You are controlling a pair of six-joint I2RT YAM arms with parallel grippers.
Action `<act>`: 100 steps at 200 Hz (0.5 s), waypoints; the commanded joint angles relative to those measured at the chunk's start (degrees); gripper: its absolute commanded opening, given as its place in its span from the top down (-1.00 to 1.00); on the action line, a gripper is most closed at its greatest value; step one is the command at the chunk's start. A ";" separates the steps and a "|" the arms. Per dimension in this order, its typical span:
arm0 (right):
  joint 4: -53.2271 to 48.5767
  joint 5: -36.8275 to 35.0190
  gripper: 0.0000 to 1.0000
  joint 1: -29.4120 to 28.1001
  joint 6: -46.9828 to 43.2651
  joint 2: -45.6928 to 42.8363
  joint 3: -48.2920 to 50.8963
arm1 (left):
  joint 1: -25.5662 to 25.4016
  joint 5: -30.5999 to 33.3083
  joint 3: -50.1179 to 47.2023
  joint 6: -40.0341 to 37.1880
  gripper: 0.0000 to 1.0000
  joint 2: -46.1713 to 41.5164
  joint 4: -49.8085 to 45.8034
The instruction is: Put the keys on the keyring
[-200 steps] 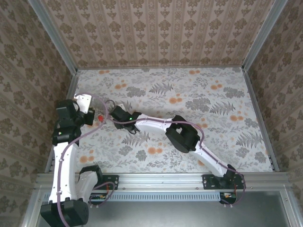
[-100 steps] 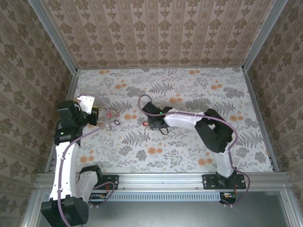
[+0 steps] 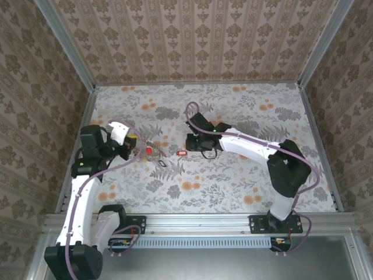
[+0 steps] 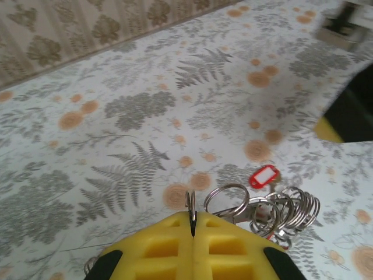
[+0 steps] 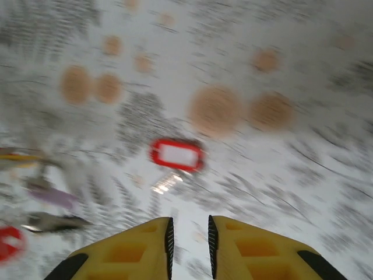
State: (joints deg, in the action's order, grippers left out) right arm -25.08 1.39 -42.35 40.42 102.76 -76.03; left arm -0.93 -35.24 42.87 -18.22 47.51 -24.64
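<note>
Two tools over a flowered bench (image 3: pixel 250 175).
Left tool (image 4: pixel 192 217) is pressed together, pinching the keyring (image 4: pixel 190 201) edge-on. Its wrist view shows wire loops (image 4: pixel 285 210) and a red key (image 4: pixel 263 176) just right of its tips. Right tool (image 5: pixel 188 224) is slightly spread and empty, with the same key (image 5: pixel 176 154) just ahead, its label too blurred to read.

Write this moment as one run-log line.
left claw: shut on keyring | right claw: slightly open, empty | red key tag: loose ahead of right claw
</note>
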 commanded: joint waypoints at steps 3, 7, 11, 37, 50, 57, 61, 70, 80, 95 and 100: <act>5.20 9.95 0.49 2.27 -3.97 4.88 -0.16 | -1.54 -8.02 -1.24 -3.26 1.00 -1.70 1.09; 5.59 11.40 0.51 2.93 -3.87 5.66 -0.08 | -1.88 -8.93 -1.44 -3.75 1.00 -1.85 1.09; 5.88 12.84 0.52 3.61 -3.86 6.49 -0.02 | -2.22 -9.53 -1.58 -4.12 1.00 -2.04 1.09; 3.77 17.70 0.54 5.08 -5.99 10.65 -1.77 | -4.35 -12.84 -1.62 -6.55 1.00 -2.58 -0.78; 3.70 19.15 0.51 5.21 -6.49 11.90 -2.06 | -5.16 -13.40 -1.67 -6.93 1.00 -3.01 -1.34; 3.25 19.20 0.50 5.34 -6.63 12.56 -2.46 | -5.46 -13.49 -1.72 -7.35 1.00 -3.27 -1.75; 3.02 19.10 0.48 5.43 -6.82 12.77 -2.62 | -5.49 -13.53 -1.68 -7.51 1.00 -3.38 -1.97; 2.80 18.99 0.46 5.69 -7.06 13.23 -2.78 | -5.66 -13.89 -1.68 -7.92 1.00 -3.56 -2.41; 2.77 18.54 0.43 6.08 -7.16 13.66 -2.81 | -5.83 -14.40 -1.72 -8.36 1.00 -3.56 -2.71; 2.93 18.43 0.40 6.48 -7.58 14.27 -2.97 | -6.22 -14.57 -1.76 -8.70 1.00 -3.56 -2.73; 2.79 18.53 0.40 6.61 -7.77 14.62 -3.19 | -6.40 -13.86 -1.78 -8.01 1.00 -3.49 -2.48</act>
State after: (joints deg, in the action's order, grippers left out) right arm -21.26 17.87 -36.40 34.33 116.18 -76.90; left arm -6.63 -46.17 40.97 -24.47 44.97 -27.49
